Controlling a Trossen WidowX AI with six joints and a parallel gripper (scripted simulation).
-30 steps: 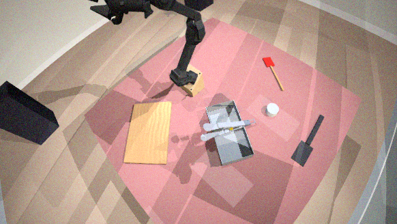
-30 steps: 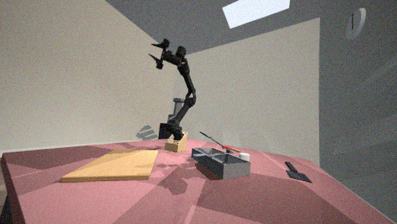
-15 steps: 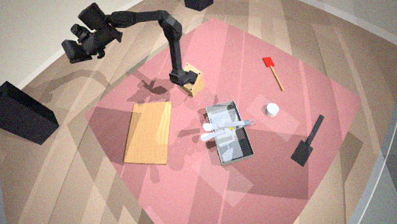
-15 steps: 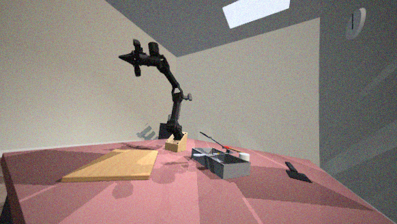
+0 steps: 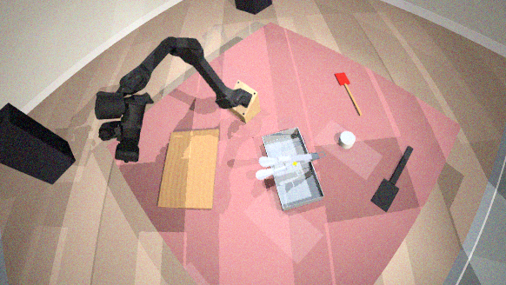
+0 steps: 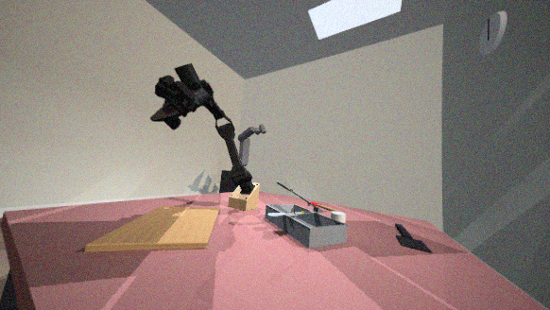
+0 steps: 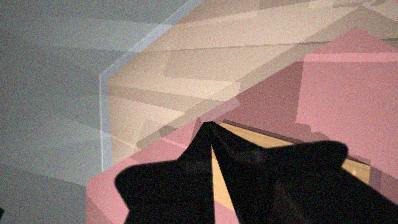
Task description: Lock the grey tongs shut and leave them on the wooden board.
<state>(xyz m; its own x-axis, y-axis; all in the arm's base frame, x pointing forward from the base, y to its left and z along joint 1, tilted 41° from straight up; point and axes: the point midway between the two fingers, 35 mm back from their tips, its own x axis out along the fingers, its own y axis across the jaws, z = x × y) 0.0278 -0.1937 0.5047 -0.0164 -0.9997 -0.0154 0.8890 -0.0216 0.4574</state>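
Note:
The grey tongs (image 5: 304,157) (image 6: 279,215) lie open across the roasting tin (image 5: 301,195) (image 6: 327,234). Their two pale, rounded tips stick out past the tin's left side in the top view, a small distance apart; the hinge end reaches over the right rim. A small yellow spot shows near their middle. The wooden board (image 5: 189,178) (image 6: 189,229) (image 7: 253,134) lies flat left of the tin, with nothing on it. My gripper (image 5: 127,158) (image 6: 154,117) (image 7: 208,126) is shut and empty, high up and left of the board, well away from the tongs.
A white cylinder (image 5: 347,139) (image 6: 338,216) stands right of the tin. A black spatula (image 5: 385,195) (image 6: 412,243) lies farther right. A red-headed tool (image 5: 342,79) with a wooden handle lies at the back right. The arm's wooden base block (image 5: 252,114) (image 6: 244,203) stands behind board and tin.

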